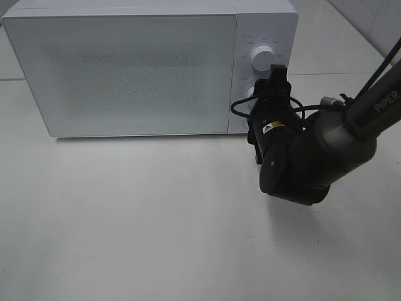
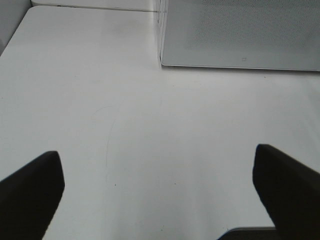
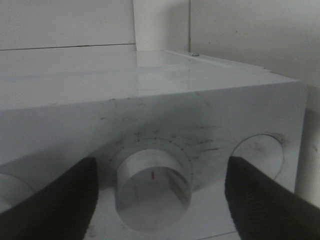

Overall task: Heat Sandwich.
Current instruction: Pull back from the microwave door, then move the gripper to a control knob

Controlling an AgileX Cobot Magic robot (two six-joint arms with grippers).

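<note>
**Right fingers astride the lower dial, oven door shut**

Writing: "PiPER" in pale letters on the right arm (image 1: 376,103). There is a small yellow warning label (image 1: 274,127) on its wrist, with print too fine to read. A tiny mark (image 1: 139,125) sits low on the microwave (image 1: 125,63) door, and faint legends ring the dials, none legible. The lower dial (image 3: 153,185) carries one short red tick.

Materials: the microwave is a white box with square corners. Its door is a frosted, finely speckled panel and is closed. Both the lower dial and the upper dial (image 1: 263,58) are white, smooth cylinders. The worktop (image 1: 125,219) is matt white. The arm is black, with glossy rounded joint housings and a looped black cable.

Right gripper (image 3: 160,172): the dark, blunt fingers (image 3: 55,200) stand either side of the lower dial with a gap on each side, touching nothing. The panel around the dial looks scuffed with grey smears, which only the wrist view shows. The high view hides most of this dial behind the gripper.

Left gripper (image 2: 157,160): it appears only in its own wrist view. The fingers (image 2: 30,195) are spread wide and empty over bare worktop, well short of the microwave's front corner. The same view shows a faint curved scratch (image 2: 107,145) on the surface.

The sandwich appears in no view, so its place cannot be told. The frosted door gives no sight of the inside.
</note>
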